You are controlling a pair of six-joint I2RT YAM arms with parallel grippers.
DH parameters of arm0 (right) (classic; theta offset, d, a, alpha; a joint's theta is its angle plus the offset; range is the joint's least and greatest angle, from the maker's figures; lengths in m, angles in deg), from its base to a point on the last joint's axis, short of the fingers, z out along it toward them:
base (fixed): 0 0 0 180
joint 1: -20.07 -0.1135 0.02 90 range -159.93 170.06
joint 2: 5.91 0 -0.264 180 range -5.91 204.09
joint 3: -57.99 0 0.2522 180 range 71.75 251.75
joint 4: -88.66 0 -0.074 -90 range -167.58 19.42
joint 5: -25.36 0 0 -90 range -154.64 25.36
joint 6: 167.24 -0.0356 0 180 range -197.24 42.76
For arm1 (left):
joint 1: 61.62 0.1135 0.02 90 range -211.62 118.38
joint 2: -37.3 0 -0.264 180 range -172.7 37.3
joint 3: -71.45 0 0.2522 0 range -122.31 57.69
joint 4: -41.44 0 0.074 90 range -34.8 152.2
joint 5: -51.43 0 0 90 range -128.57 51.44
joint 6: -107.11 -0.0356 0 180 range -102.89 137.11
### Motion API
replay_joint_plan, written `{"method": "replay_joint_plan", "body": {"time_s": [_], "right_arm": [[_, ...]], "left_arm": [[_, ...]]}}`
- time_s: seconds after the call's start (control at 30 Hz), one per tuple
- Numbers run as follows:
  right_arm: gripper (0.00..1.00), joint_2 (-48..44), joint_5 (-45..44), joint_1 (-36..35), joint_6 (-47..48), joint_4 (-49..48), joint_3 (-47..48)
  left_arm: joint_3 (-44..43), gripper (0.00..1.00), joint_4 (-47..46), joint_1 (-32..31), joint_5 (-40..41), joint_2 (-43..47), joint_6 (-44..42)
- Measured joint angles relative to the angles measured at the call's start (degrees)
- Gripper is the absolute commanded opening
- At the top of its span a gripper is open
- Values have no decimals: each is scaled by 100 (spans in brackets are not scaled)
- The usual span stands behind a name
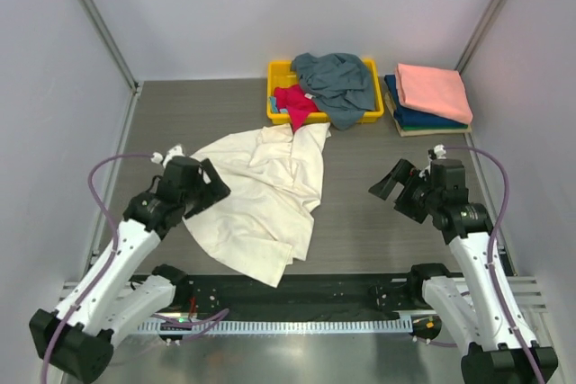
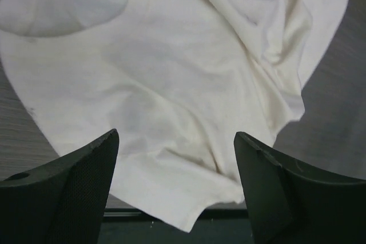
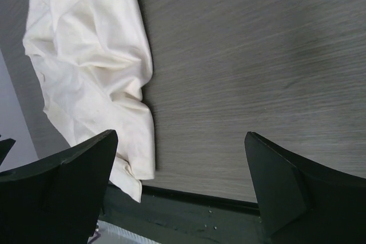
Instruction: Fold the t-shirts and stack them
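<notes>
A large cream-white t-shirt [image 1: 261, 195] lies rumpled and spread on the table's left half, one corner reaching the near edge. My left gripper [image 1: 211, 188] hovers over its left side, open, with the cloth [image 2: 171, 72] lying below the fingers and nothing pinched between them [image 2: 176, 135]. Off to the right, my right gripper [image 1: 387, 182] stands open above bare table [image 3: 257, 55], the cream shirt [image 3: 91, 55] to its left and apart from it. A grey-blue t-shirt [image 1: 337, 83] and a magenta one [image 1: 295, 103] spill from the bin. A folded salmon-pink t-shirt [image 1: 434, 89] rests on a navy one [image 1: 423, 119].
The yellow bin [image 1: 274, 74] stands at the back centre, and the cream shirt's far corner touches its front. The folded stack sits at the back right beside the bin. Grey walls enclose the table on three sides. A dark rail [image 3: 229, 204] runs along the near edge.
</notes>
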Motion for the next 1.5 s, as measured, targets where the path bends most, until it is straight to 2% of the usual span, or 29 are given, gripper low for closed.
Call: {"method": "replay_joint_plan", "body": {"time_s": [0.13,0.3,0.37,0.5,0.63,0.83,0.9,0.93,0.97,1.03,1.07,1.23,1.33,1.43,1.5], "right_arm": [[99,361,-166,-411,-26,-140,-243],[99,1526,-745,-2271,-380,-730,-334],[99,1869,-861,-2610,-505,-953,-339],[99,2109,-1069,-2732,-684,-1300,-428],[99,2133,-1215,-2732,-748,-1460,-490],[99,2153,-1305,-2732,-754,-1585,-566],[99,2153,-1327,-2732,-754,-1600,-621],[99,2151,-1340,-2732,-754,-1615,-658],[99,2151,-1349,-2732,-754,-1613,-691],[99,2142,-1370,-2732,-754,-1615,-761],[99,2133,-1379,-2732,-754,-1611,-785],[99,2055,-1405,-2732,-756,-1613,-863],[99,1939,-1401,-2732,-778,-1617,-901],[99,1875,-1368,-2732,-811,-1661,-922],[98,1878,-1316,-2747,-852,-1731,-933]], "left_arm": [[348,73,297,-1305,103,551,616],[990,72,509,-2826,254,446,1554],[1130,74,496,-3517,313,162,1886],[1213,79,407,-4673,407,-450,2542],[1255,80,146,-5254,505,-885,2999],[1386,77,-457,-5318,562,-1521,3191],[1353,69,-599,-5318,492,-1725,3187],[1357,62,-723,-5327,426,-1801,3185],[1368,47,-850,-5351,365,-1941,3187],[1320,25,-855,-5344,293,-2269,3104],[1296,2,-793,-5329,286,-2308,3064],[1226,0,-634,-5095,138,-2232,2865],[634,0,-17,-4533,527,-1685,2461],[-887,0,560,-3373,918,-920,1703],[-2264,0,776,-2507,1182,-603,1143]]}}
